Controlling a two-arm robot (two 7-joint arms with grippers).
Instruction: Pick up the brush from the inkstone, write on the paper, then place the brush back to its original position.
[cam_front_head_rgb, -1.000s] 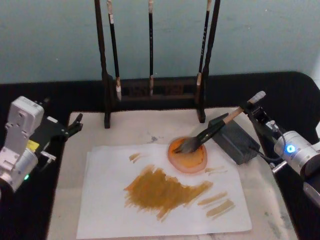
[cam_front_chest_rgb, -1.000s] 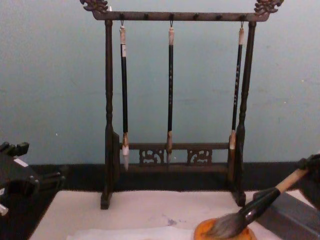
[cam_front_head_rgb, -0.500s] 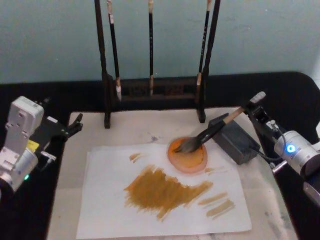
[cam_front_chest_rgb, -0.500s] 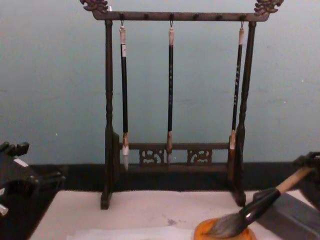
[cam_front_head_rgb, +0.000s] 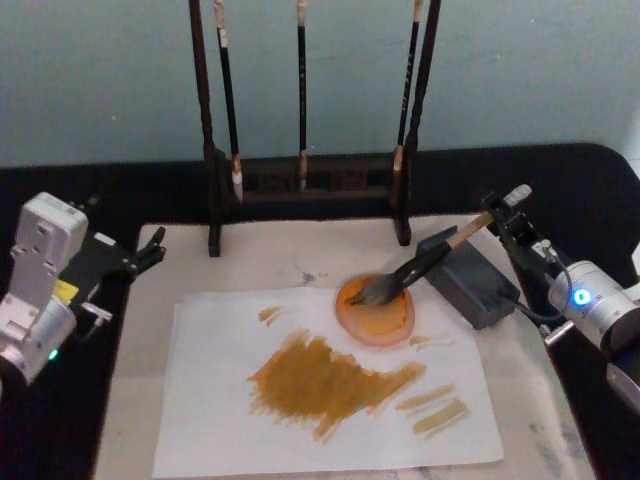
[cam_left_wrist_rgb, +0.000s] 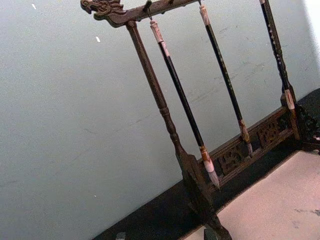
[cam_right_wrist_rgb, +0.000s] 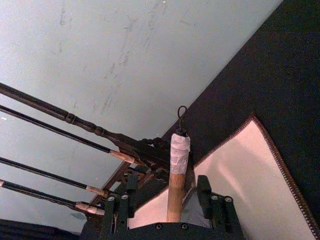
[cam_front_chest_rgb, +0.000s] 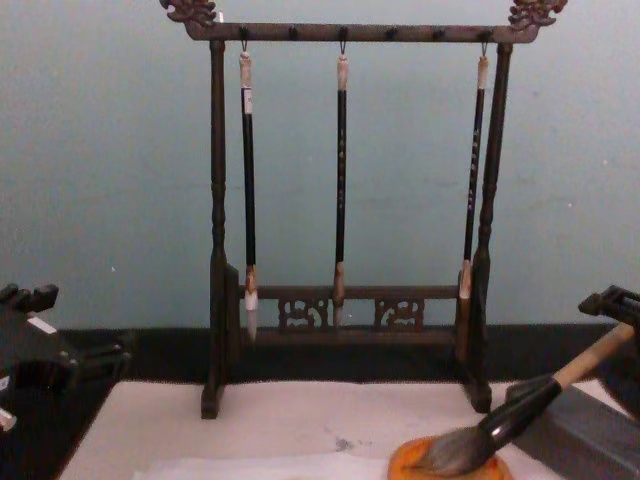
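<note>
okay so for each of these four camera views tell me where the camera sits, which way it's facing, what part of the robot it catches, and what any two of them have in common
Head view: high, looking down at the paper; left hand and right hand at the edges.
Chest view: low, facing the brush rack; the right hand is around the brush.
Left wrist view: beside the mat, facing the rack and wall.
Right wrist view: along the brush handle, hand fingers flanking it.
Shared: head and chest both show the brush resting on the inkstone, bristles in the orange dish.
</note>
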